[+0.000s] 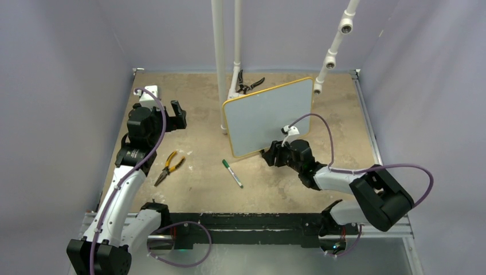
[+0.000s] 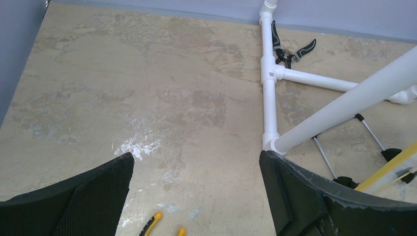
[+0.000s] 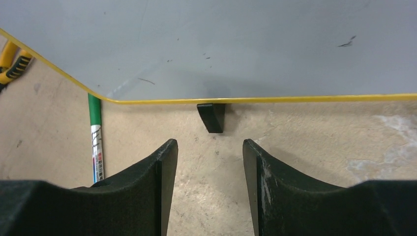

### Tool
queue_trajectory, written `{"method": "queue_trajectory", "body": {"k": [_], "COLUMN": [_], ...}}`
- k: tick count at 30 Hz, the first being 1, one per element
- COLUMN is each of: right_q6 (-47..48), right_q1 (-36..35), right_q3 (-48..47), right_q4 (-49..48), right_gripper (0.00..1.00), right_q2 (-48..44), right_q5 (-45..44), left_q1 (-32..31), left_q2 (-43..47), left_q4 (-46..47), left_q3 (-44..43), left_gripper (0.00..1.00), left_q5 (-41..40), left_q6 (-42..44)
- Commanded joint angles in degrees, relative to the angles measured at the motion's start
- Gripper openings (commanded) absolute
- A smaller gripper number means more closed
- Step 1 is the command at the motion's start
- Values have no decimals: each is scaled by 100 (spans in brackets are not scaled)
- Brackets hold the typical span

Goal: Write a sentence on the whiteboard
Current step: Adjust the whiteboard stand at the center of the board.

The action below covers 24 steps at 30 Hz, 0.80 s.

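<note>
The whiteboard (image 1: 269, 117) stands tilted mid-table, white with a yellow frame; its face shows no lettering, only small marks. In the right wrist view its lower edge (image 3: 255, 100) and one black foot (image 3: 212, 117) lie just ahead of my fingers. My right gripper (image 1: 269, 156) is open and empty, low on the table at the board's near bottom edge (image 3: 209, 147). A green-capped marker pen (image 1: 232, 173) lies on the table left of it, also in the right wrist view (image 3: 95, 137). My left gripper (image 1: 179, 116) is open and empty (image 2: 196, 167), held over the far left of the table.
Yellow-handled pliers (image 1: 168, 167) lie near the left arm, their handle tips in the left wrist view (image 2: 152, 223). Black pruning shears (image 1: 247, 85) lie at the back by the white pipe stand (image 1: 220, 63). Grey walls enclose the table.
</note>
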State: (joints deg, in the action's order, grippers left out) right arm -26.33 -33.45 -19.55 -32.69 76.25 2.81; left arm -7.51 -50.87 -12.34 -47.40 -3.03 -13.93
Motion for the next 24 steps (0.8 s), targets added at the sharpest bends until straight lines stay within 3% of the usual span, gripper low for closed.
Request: {"method": "queue_trajectory", "body": {"k": [1,10,20,24], "right_q6": [154,162,213,224], "right_q1": [-216,-404,-692,-933], "right_q3": [-308,-565,-884,-959], "right_q4": [-425,-554,-641,-622], "right_gripper": [55,55,39,28], "right_q2": [200,736,1246,1383], "right_q5": [-262,-611,-888,-1133], "left_q1": [30,30,30,26], "left_q2": [55,33,33,32], "left_q4": [76,87,82,82], "left_q3": [-11,-8,-6,-14], "left_gripper": [99,99,99,99], "left_q5": [-31,-34,-24,-33], "left_q6": [49,40,40,40]}}
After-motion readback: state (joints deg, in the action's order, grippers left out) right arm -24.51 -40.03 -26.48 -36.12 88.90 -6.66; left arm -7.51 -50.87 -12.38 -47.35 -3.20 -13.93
